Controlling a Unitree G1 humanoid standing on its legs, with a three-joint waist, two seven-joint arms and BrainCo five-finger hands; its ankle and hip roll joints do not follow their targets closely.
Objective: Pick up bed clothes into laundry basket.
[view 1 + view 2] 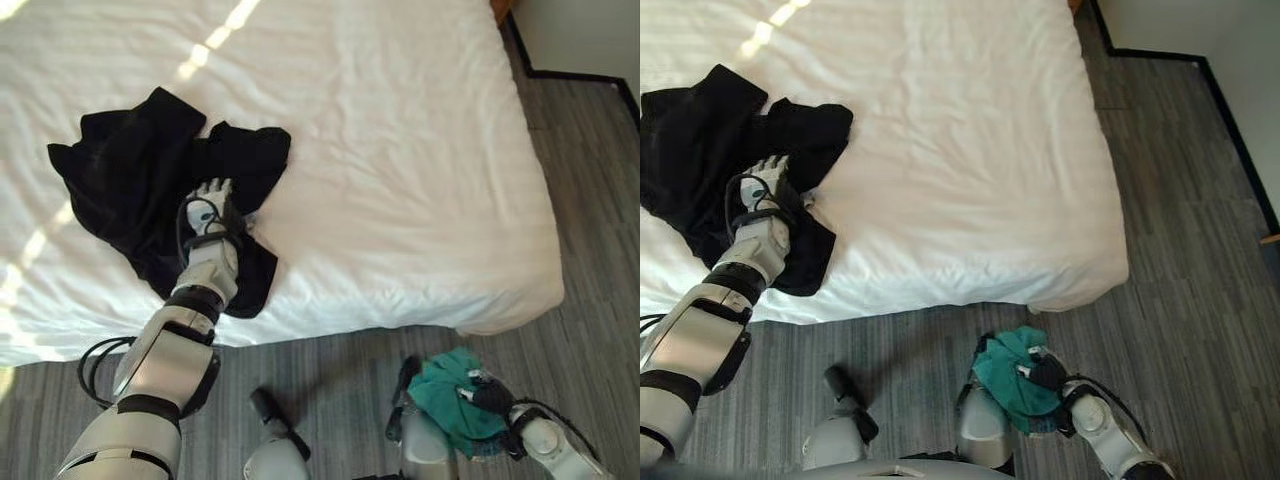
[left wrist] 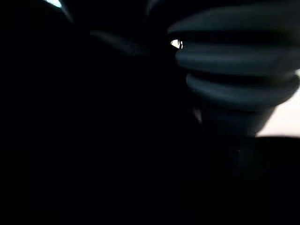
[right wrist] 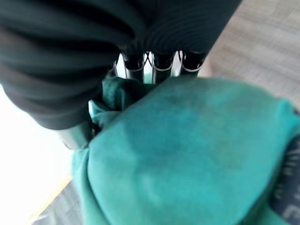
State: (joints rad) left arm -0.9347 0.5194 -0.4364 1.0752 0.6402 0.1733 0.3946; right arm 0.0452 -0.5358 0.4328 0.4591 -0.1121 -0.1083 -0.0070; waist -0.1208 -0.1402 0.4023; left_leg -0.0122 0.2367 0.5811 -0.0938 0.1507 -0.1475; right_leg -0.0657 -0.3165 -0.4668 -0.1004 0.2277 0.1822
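Nearest, one teal garment [image 1: 452, 397] is bunched in the right hand [image 1: 492, 397], fingers curled round it. One black garment [image 1: 130, 180] lies on the white bed [image 1: 400, 170] under the left hand [image 1: 212, 205], fingers straight.

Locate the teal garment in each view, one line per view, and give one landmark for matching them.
Left eye view: teal garment low, right of centre, over the floor.
Right eye view: low centre, bunched at the right hand.
Left wrist view: too dark to tell.
Right wrist view: close up.
Landmark: bed corner.
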